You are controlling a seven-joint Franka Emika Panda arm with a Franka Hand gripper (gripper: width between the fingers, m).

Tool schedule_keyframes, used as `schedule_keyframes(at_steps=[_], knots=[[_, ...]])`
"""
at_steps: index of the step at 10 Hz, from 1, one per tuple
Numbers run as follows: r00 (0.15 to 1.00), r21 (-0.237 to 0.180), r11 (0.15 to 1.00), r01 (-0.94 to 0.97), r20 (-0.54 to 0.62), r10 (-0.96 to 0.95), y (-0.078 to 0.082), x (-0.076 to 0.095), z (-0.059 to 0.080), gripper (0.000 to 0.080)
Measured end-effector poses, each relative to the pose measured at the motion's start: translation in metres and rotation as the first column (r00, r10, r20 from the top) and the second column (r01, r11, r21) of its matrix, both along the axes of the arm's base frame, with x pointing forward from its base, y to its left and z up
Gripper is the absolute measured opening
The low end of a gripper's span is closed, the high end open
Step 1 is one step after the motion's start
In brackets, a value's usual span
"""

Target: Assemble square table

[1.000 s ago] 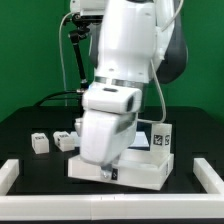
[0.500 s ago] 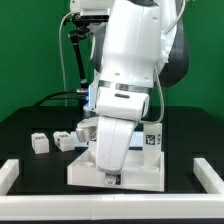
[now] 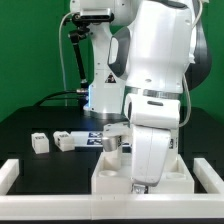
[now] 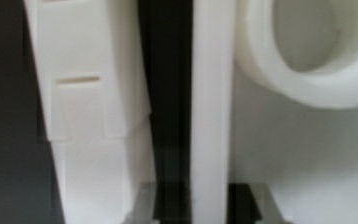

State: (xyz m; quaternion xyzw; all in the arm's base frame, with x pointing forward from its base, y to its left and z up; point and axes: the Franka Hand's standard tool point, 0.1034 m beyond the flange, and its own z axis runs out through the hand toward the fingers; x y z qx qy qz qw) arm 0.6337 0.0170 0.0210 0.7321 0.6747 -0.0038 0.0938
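Exterior view. Arm [image 3: 150, 70]: one. Square panel [image 3: 112, 180]: one. Legs: four in view, with the first leg [image 3: 39, 143] and second leg [image 3: 65, 140] loose on the table and the third leg and fourth leg [image 3: 112, 143] at the panel's far corners. Marker board [image 3: 92, 135]: one, partly hidden. Edging bars [image 3: 8, 172]: three. In the wrist view the parts are too close to count.

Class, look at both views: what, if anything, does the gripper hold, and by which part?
The gripper appears shut on the square table panel, pinching the rim along its edge nearest the exterior camera.
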Motion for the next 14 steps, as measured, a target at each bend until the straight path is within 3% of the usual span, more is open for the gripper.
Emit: schedule_keyframes(at_steps=[10,14], knots=[[1.000,0.000,1.000,0.006,-0.001,-0.006,0.003,0.000,0.005,0.0062],[1.000,0.028,0.999,0.017,0.020,-0.017,0.036,0.006,0.015,0.0062]])
